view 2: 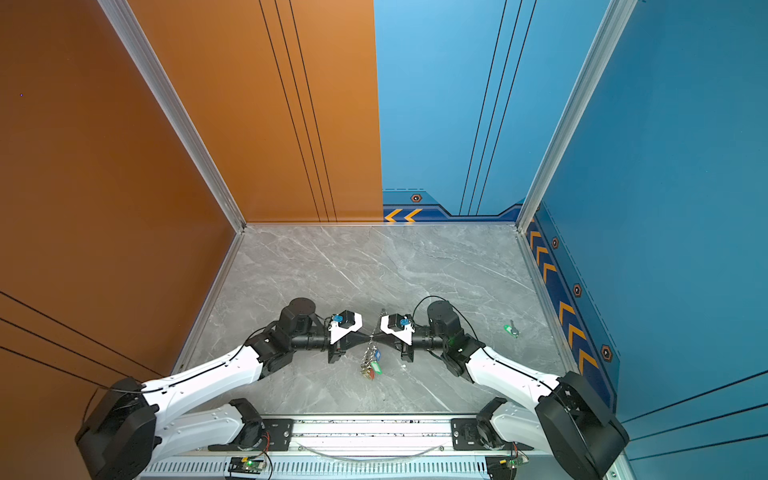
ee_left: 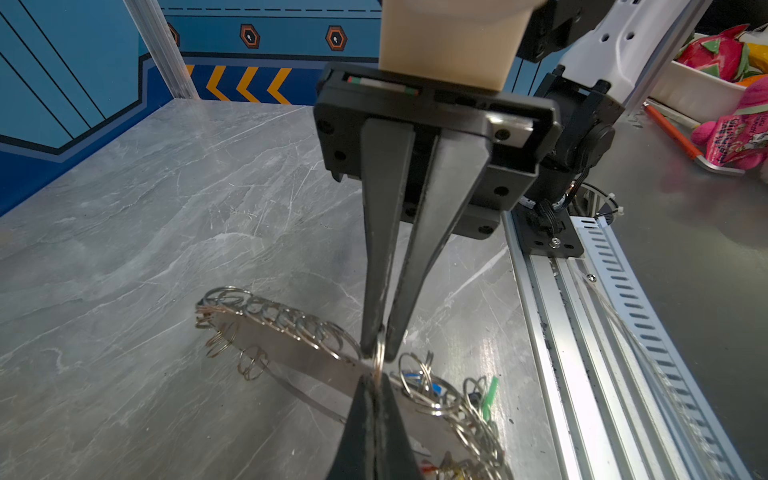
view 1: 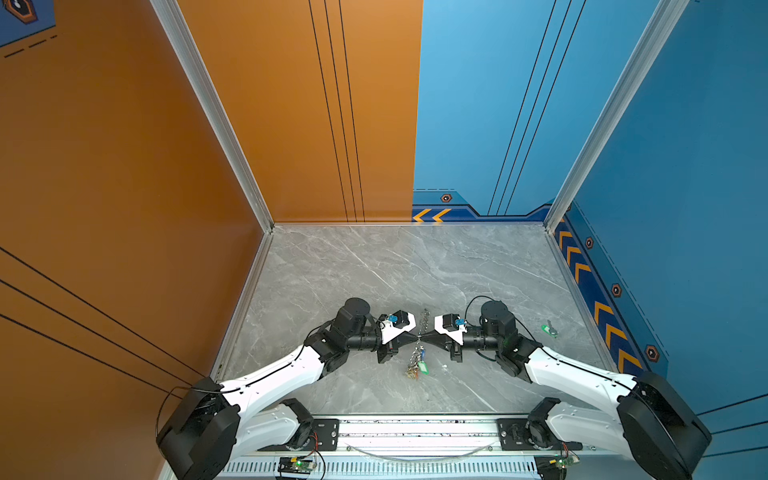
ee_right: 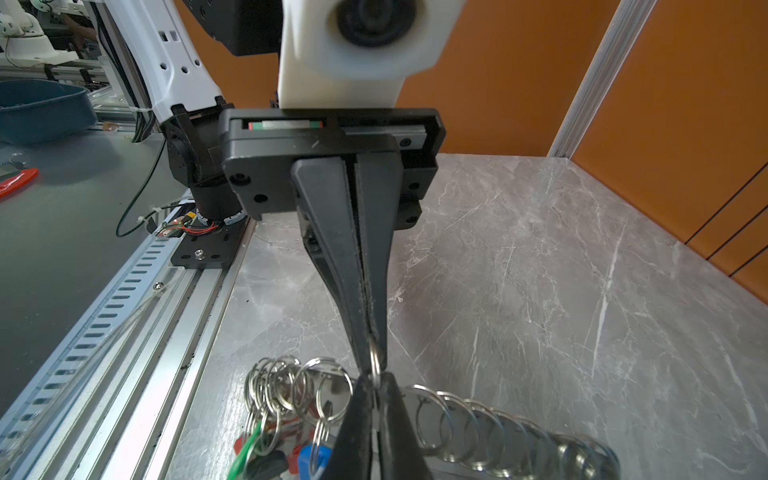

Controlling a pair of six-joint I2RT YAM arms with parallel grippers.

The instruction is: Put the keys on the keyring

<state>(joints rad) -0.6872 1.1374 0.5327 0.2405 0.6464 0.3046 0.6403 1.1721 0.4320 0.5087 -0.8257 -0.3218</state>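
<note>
Nearest: alu rail (view 1: 415, 428) along the front edge. Next, above the grey marble table (view 1: 374, 266), the keyring (view 1: 420, 332) is held up at ctr. Its long axis runs near-to-far, i.e. crosswise to the line btwn the 2 grippers. Its near end carries a bunch of tagged keys (view 1: 417, 368), w/ green, blue & red tags visible, already hung on rings.

At mid-length of the keyring the 2 grippers meet tip to tip. left gripper (ee_right: 372, 351): fingers pressed together, pinching 1 split ring (ee_right: 375, 363) on the keyring's edge. right gripper (ee_left: 377, 353): tips flank the same ring w/ a slim gap. Can't tell if they grip it or only sit beside it.

Farther & to the right: 1 loose key (view 1: 549, 329), green tag, flat on the table, well apart from the keyring, out past the right arm (view 1: 573, 374). Judgement: that key is what's left to fetch. The right arm is much nearer, so it would have to back off & swing outward. Key's long axis is too small to tell.

Writing: none legible in the cell. The walls (view 1: 498, 104) show only orange chevrons (view 1: 432, 215) & hexagon marks (view 1: 446, 198). A pink packet (ee_left: 735, 133) off the table has print, too blurred to read.
</note>
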